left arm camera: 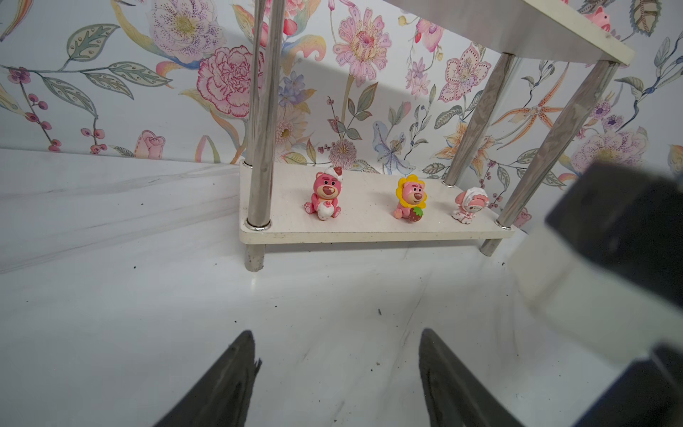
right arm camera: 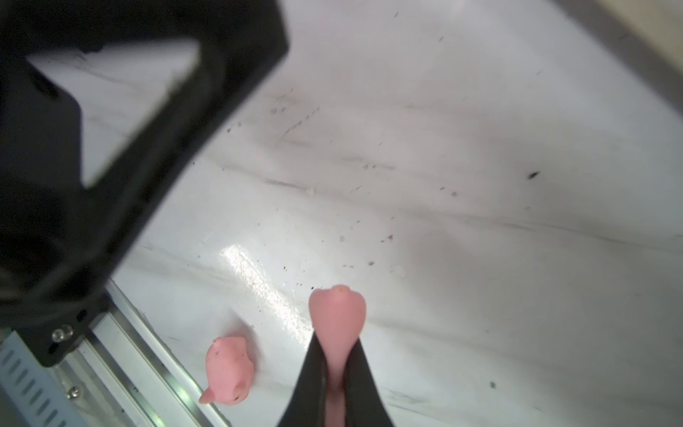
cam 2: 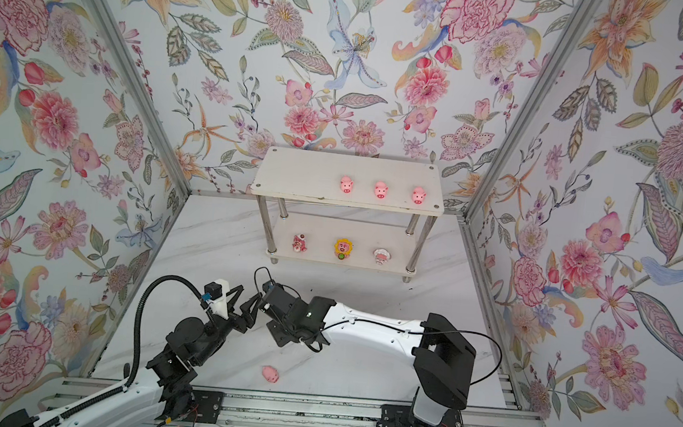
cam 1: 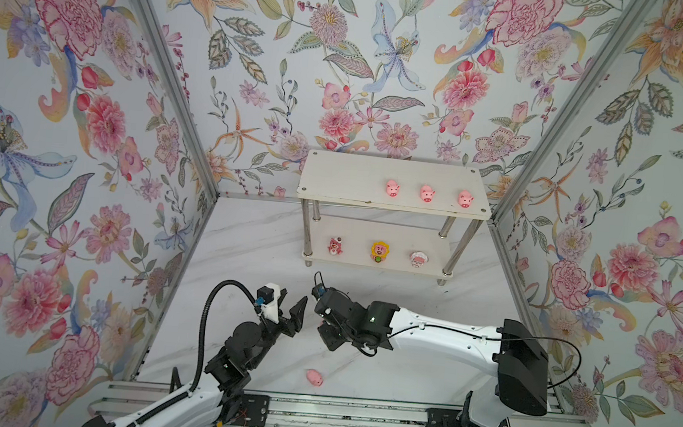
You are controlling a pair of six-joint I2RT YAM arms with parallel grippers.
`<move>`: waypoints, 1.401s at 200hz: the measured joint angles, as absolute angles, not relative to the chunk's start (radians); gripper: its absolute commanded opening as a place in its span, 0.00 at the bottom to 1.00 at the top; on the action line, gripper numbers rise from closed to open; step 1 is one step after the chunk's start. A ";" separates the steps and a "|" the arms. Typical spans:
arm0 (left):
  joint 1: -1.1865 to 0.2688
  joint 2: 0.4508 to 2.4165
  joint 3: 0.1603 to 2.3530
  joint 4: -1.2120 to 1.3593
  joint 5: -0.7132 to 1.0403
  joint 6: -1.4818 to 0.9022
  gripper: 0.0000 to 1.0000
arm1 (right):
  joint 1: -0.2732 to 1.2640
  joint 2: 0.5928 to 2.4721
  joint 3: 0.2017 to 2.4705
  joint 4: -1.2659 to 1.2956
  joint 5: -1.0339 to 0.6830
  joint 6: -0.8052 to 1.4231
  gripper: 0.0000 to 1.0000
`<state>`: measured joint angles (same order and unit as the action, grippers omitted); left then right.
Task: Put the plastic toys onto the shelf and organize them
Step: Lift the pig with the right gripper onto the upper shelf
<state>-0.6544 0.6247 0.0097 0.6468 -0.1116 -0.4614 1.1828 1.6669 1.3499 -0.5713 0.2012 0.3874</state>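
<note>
Three pink pigs (cam 1: 427, 193) stand in an evenly spaced row on the right half of the top tier of the shelf (cam 1: 342, 177), snouts toward its front edge; the bare left half looks kept for the last two; on the lower tier sit the bear figure (cam 1: 334, 246), the yellow-petalled one (cam 1: 379, 251) and the pink-and-white one (cam 1: 417, 259), all facing front. The right gripper (right arm camera: 335, 344) is clamped tight on a fourth pig (right arm camera: 337, 310), its soft body pinched between the fingers and bulging past the tips; its long axis runs out along the fingers, though I cannot tell which end is the snout. A fifth pig (cam 1: 314, 377) lies on its side on the table (cam 1: 244, 257) just beside the front rail (cam 1: 357, 409), long axis slanted, head seemingly toward the rail. The left gripper (left arm camera: 335, 332) hangs partly open and empty, probably keeping clear.
</note>
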 measured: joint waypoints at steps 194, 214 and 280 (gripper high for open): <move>-0.652 0.752 0.010 0.709 -0.067 -0.480 0.70 | 0.790 2.050 2.592 -0.986 0.301 0.171 0.04; -0.651 0.774 0.010 0.728 -0.056 -0.480 0.70 | 0.772 2.070 2.608 -0.984 0.294 0.172 0.04; -0.651 0.788 0.010 0.748 -0.056 -0.480 0.71 | 0.748 2.145 2.649 -0.952 0.286 0.184 0.05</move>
